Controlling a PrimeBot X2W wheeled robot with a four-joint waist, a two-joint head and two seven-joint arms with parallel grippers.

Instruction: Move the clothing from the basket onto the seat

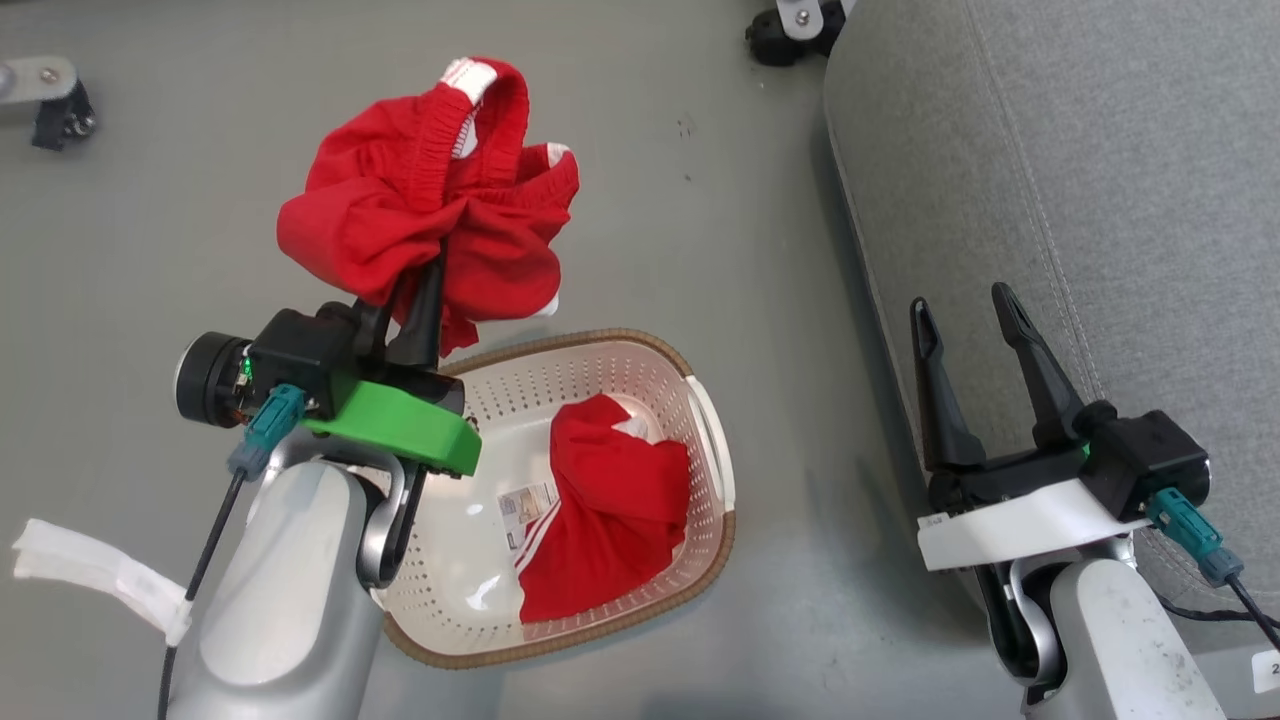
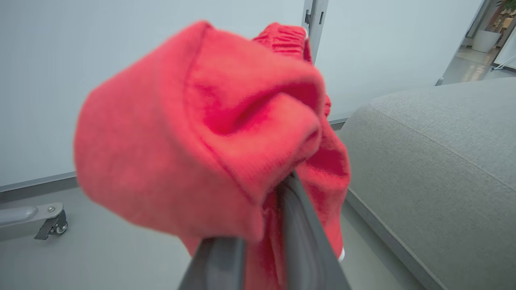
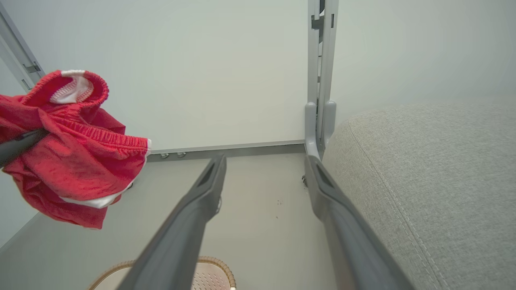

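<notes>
My left gripper (image 1: 430, 260) is shut on the red shorts (image 1: 430, 210), which hang bunched in the air above the floor, beyond the basket; their elastic waistband points up. The same shorts (image 2: 209, 133) wrap my left fingers in the left wrist view and show at the left as red shorts (image 3: 72, 145) in the right wrist view. A second red garment (image 1: 610, 510) with white stripes lies in the cream basket (image 1: 600, 365). My right gripper (image 1: 968, 308) stands open and empty over the edge of the grey seat (image 1: 1100, 180), also seen as grey seat (image 2: 439, 169).
Grey floor (image 1: 700, 200) lies between the basket and the seat. A caster (image 1: 60, 100) stands at the far left and another caster (image 1: 790, 30) by the seat's corner. A white wall (image 3: 221, 72) with a metal post (image 3: 320, 60) rises behind.
</notes>
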